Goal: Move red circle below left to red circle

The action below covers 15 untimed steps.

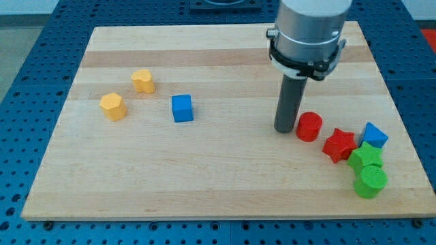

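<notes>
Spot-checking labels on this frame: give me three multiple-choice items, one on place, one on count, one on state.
1. Where is my tip relative to the red circle?
A. at its left in the view
B. at its right
C. far below it

2. How many green blocks are there?
A. one
B. two
C. three

3. How do the two yellow blocks sit?
A. stacked
B. touching
C. apart

Key:
1 A: my tip sits just left of the red circle.
2 B: one green block, another.
3 C: bare board shows between the yellow blocks.
</notes>
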Each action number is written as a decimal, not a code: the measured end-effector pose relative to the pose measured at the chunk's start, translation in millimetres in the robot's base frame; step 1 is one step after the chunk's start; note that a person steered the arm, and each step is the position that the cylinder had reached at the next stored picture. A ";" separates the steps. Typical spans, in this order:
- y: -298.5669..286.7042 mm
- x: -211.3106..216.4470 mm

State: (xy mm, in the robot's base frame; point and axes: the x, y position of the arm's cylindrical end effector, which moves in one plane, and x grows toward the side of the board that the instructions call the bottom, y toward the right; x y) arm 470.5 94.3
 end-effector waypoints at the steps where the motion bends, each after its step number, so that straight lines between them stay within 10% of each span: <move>1: 12.6 -3.7; 4: 26.6 -7.6; 8: -131.7 -88.4; 15: -204.7 -23.3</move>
State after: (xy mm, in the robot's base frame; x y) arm 447.2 -110.5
